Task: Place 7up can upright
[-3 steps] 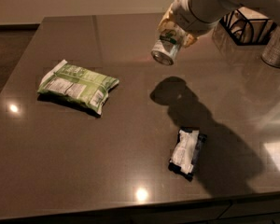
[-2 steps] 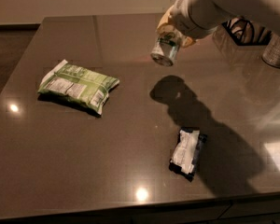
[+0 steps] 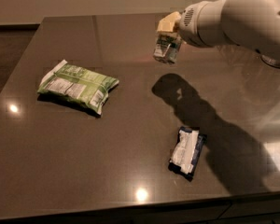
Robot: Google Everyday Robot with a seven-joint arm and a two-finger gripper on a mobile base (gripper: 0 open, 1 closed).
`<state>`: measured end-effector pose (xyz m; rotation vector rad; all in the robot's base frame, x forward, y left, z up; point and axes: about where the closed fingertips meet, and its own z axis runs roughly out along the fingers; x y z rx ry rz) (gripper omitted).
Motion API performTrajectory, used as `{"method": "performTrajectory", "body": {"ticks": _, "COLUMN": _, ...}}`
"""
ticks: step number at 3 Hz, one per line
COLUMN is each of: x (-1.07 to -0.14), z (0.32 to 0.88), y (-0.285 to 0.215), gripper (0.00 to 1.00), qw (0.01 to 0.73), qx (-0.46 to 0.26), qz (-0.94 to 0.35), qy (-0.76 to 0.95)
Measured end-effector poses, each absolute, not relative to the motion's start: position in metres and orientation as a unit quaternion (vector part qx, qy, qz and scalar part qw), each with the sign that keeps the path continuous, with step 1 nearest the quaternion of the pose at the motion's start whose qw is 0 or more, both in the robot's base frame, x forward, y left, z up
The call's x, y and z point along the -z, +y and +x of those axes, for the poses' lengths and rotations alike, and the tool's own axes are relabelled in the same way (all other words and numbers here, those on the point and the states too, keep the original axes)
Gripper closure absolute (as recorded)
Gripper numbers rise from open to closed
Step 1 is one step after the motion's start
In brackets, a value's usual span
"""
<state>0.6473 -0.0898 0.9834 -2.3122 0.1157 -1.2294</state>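
Gripper over table, clamped on 7up can; can hangs beneath, clear of surface. Green snack bag well left of gripper. Dark packet nearer camera.

Dim overhead light, glare spots near the front edge of the dark glossy bench, heavy shadow under the back-edge gripper clamping the silver 7up can.

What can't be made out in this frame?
Camera view, top right: the gripper holds the 7up can above the table; its jaws hide the can's top, and the label is blurred.
The right edge cuts off the arm.
Print on the green bag and dark packet is too small to read.
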Motion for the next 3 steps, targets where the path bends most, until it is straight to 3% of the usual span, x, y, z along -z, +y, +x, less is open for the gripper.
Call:
{"method": "performTrajectory", "body": {"ticks": 1, "x": -0.986, "z": 0.646, "y": -0.078, "gripper": 1.0, "qw": 0.309, "qx": 0.478, "qz": -0.822, "qy": 0.017}}
{"method": "performTrajectory", "body": {"ticks": 2, "x": -0.985, "z": 0.639, "y": -0.063, "gripper": 1.0, "qw": 0.314, "qx": 0.508, "qz": -0.801, "qy": -0.04}}
{"method": "performTrajectory", "body": {"ticks": 3, "x": -0.973, "z": 0.634, "y": -0.055, "gripper": 1.0, "qw": 0.264, "qx": 0.548, "qz": -0.785, "qy": -0.117}}
